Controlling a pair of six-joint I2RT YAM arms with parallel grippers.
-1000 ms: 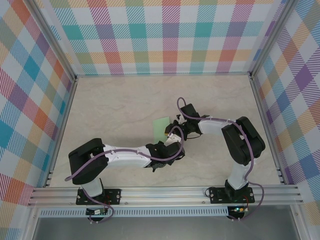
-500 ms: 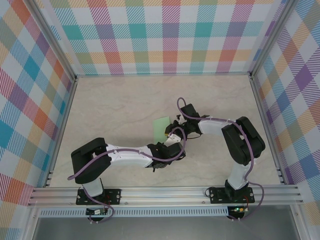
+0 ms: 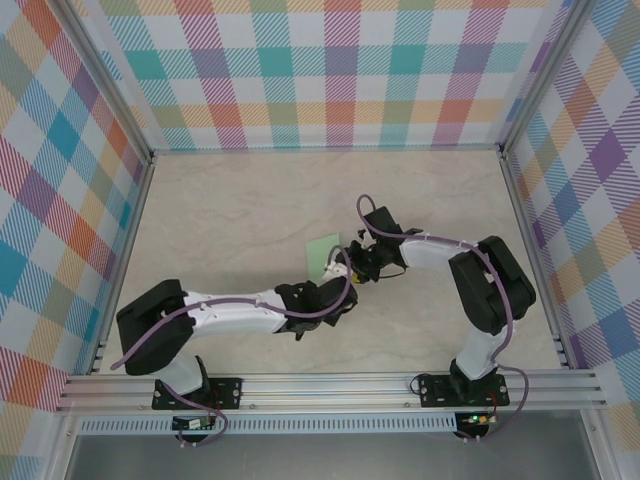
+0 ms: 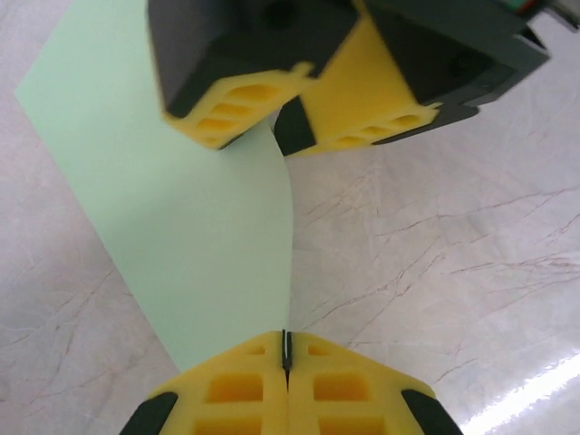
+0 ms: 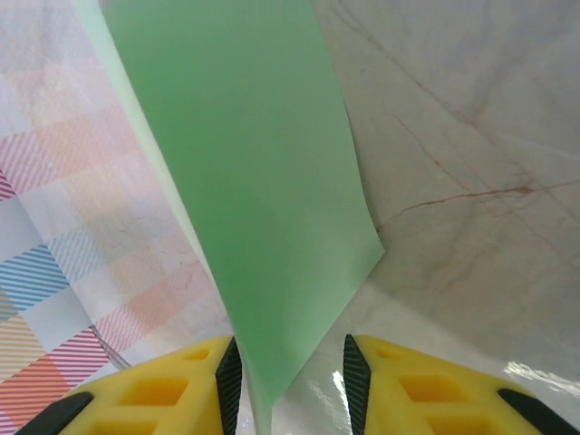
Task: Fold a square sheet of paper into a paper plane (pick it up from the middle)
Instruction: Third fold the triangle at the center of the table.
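The square sheet of paper (image 3: 323, 253) is pale mint green and lies mid-table with its near edge lifted. In the left wrist view the paper (image 4: 181, 208) spreads to the left, and my left gripper (image 4: 286, 352) is shut on its right edge. My left gripper (image 3: 341, 286) sits just below the sheet in the top view. My right gripper (image 3: 357, 268) faces it from the right; in the left wrist view the right gripper (image 4: 288, 127) is at the sheet's far edge. In the right wrist view the right gripper (image 5: 290, 381) is open, and the paper (image 5: 263, 199) rises between its pads. The paper plane is out of view.
The marble-look tabletop (image 3: 240, 210) is ringed by checked walls (image 3: 340, 70) with an aluminium frame rail (image 3: 330, 385) along the near edge. Both arms meet close together at mid-table, their purple cables (image 3: 362, 205) looping over the wrists.
My left gripper has closed onto the paper's edge, and the left arm's elbow has swung left. The right gripper's jaws have parted a little around the sheet.
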